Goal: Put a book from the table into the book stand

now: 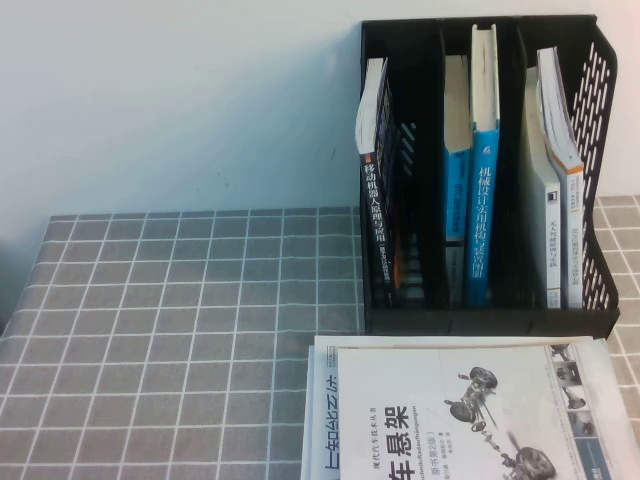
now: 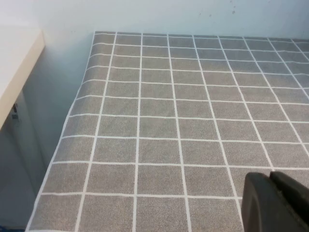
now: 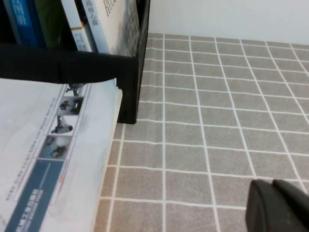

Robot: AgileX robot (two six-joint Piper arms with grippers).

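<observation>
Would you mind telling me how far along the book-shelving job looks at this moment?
Nothing looks done yet. The book with the suspension drawing lies flat on the table, on top of another white book, in front of the book stand, which already holds other books. Nothing is in hand: the left pincer and right pincer each hang over bare cloth. Grasping, lifting and slotting the book all remain.

Black plastic three-compartment book stand point(image 1: 489, 318) upright at the far right of the grey grid-cloth table point(image 1: 180, 330), large white paperback book with a car-suspension drawing point(image 1: 450, 415) flat just before it, atop another book, left gripper point(image 2: 276, 202) over bare cloth, right gripper point(image 3: 277, 207) right of the stand.
</observation>
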